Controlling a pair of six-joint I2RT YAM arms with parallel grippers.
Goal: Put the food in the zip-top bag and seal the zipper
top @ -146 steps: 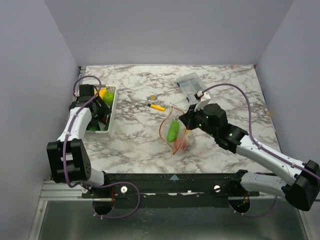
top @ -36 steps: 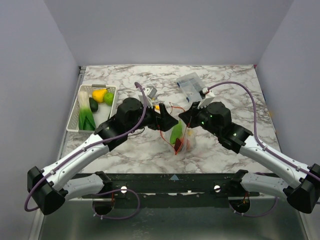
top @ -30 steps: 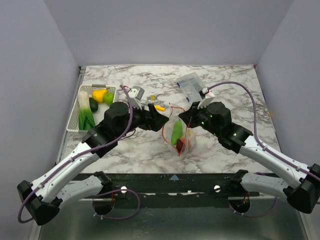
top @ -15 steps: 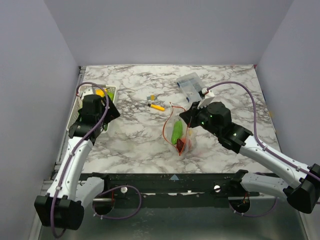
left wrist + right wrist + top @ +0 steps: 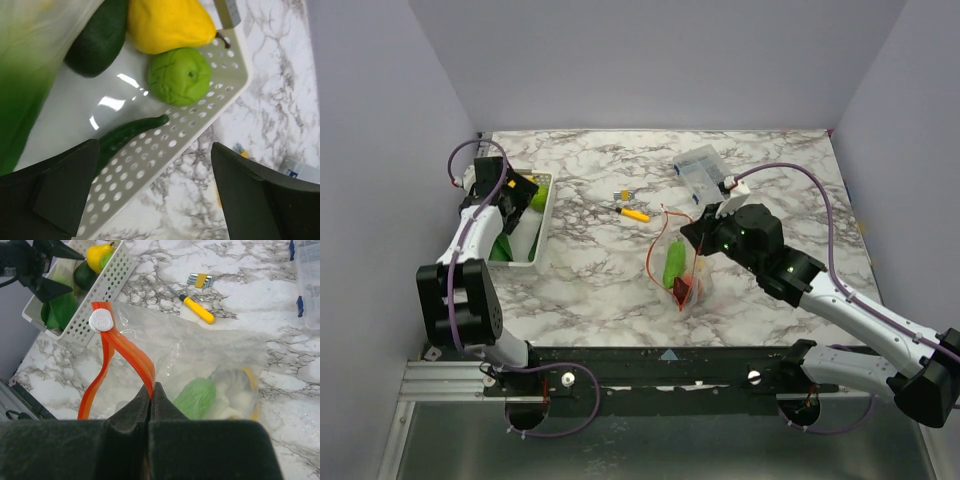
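Right wrist view explains my right side. The right jaws are pinched flat on the zipper (image 5: 120,347) with no gap between them, and the orange-red strip rises out of them in a loop toward its white slider (image 5: 101,320). I judge that I hold it this way to keep the mouth of the zip-top bag (image 5: 210,350) lifted and gaping, so one arm can drop food in while the other only has to fetch.

The bag lies near the middle of the table (image 5: 240,270), its floppy body sagging away from my grip. A smooth, oblong green piece (image 5: 196,397) and a pale white-and-yellow piece (image 5: 235,390) already rest inside. From above, a red piece (image 5: 684,290) shows at the bag's near end.

My left jaws are spread wide with nothing between them, hanging over the white basket (image 5: 200,135) at the left edge of the table. Under them lie a yellow pear (image 5: 167,25), a round green fruit (image 5: 179,76), a dark green avocado (image 5: 97,40) and a thin dark green vegetable (image 5: 130,135) tucked along the perforated wall. A green-and-white blur fills the left of that view; I cannot name it.

To my mind the left side is placed to choose the next piece. The round fruit sits against the wall but looks the easier pick. With food left in the basket and the mouth open, sealing is not yet due.
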